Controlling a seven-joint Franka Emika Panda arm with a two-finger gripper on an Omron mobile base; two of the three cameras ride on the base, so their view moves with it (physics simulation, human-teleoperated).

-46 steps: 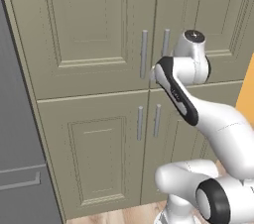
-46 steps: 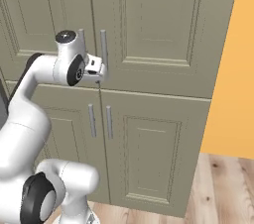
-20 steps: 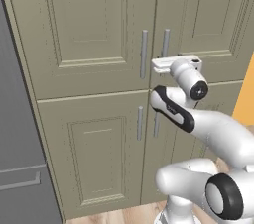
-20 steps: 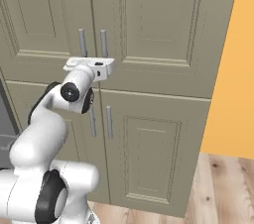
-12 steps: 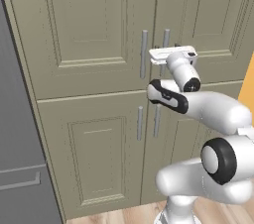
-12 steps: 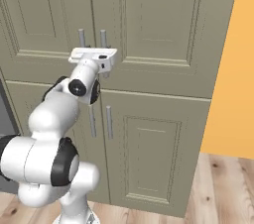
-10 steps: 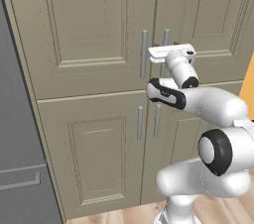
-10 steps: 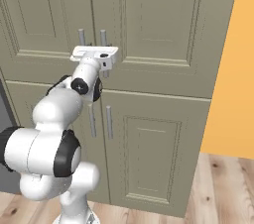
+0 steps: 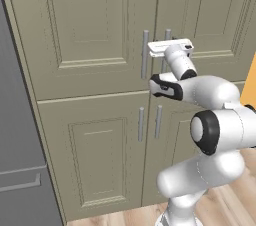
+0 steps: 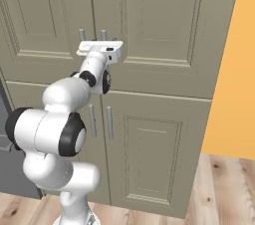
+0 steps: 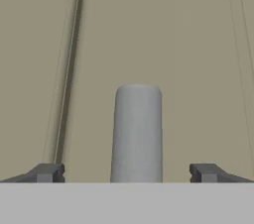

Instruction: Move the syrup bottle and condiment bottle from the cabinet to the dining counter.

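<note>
At the front of the closed cabinet (image 9: 90, 35), the gripper (image 11: 129, 172) is pressed up to the upper right door's silver bar handle (image 11: 137, 134), fingers (image 11: 47, 172) spread wide, one on each side of the bar and not touching it. Beside it, the left door's handle (image 9: 145, 54) stands parallel, just across the door seam. Left of the cabinet stands a grey fridge (image 9: 17, 145); neither bottle can be located
</note>
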